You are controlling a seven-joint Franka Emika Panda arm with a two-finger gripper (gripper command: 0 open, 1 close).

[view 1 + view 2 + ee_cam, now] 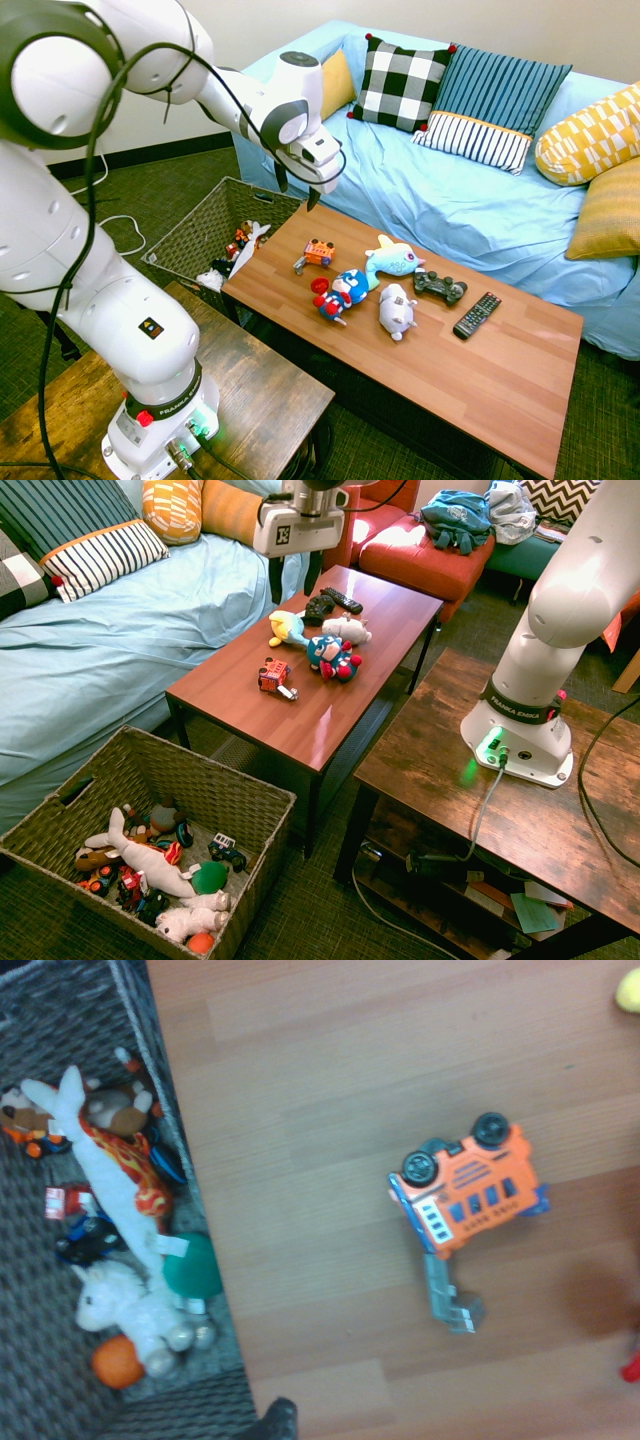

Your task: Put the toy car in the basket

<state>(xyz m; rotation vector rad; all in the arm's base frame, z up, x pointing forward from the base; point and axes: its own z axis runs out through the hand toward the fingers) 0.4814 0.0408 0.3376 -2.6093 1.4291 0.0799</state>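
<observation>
The toy car (pixel 318 253) is a small orange boxy vehicle with a grey part sticking out, lying on its side on the wooden coffee table (pixel 500 380). It also shows as the toy car (pixel 273 676) in the second exterior view, and the wrist view has the toy car (pixel 465 1195) well right of centre. My gripper (pixel 297 191) hangs open and empty above the table's sofa-side edge, higher than the car and apart from it; the same gripper (pixel 293 583) shows its fingers spread. The woven basket (pixel 200 225) stands on the floor past the table's end, and the basket (pixel 215 780) holds several toys.
Beside the car lie a red-and-blue plush figure (pixel 340 292), a teal plush (pixel 392 260), a white plush (pixel 397 310), a game controller (pixel 440 286) and a remote (pixel 477 314). A blue sofa (pixel 460 200) with cushions runs behind the table.
</observation>
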